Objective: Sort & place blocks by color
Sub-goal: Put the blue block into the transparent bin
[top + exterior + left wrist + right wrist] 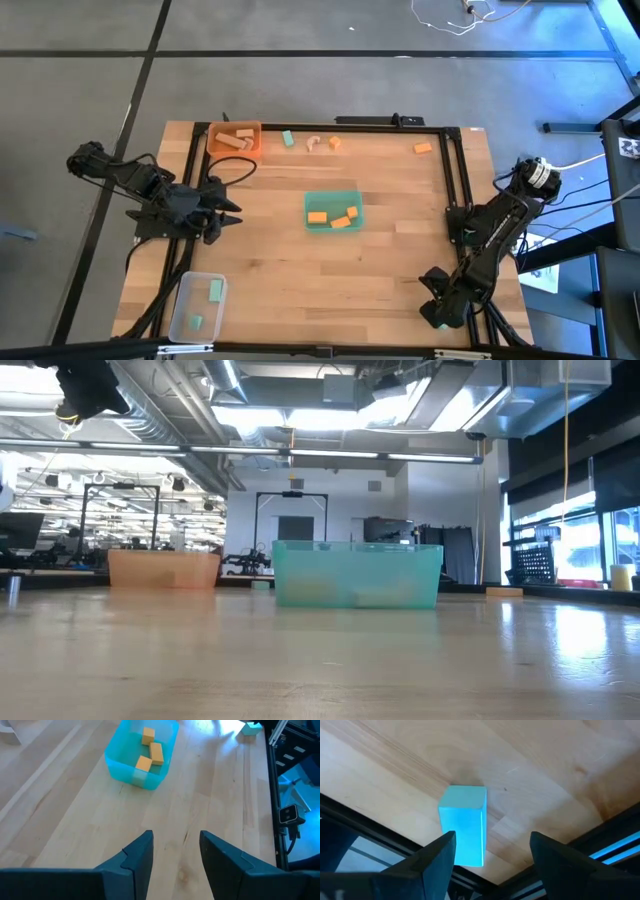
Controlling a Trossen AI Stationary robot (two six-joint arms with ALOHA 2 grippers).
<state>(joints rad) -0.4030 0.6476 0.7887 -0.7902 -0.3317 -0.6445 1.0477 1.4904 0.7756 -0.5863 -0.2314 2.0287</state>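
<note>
Mint-green block (463, 824) at the table's (400, 260) near right corner, its lower left corner hidden behind one of my right gripper's (491, 851) parted fingers; my left gripper (175, 851), open and empty, faces the green tray (131, 770) with three orange blocks (151, 752)

No text, label, brand, number or sign can be read anywhere in these views.
</note>
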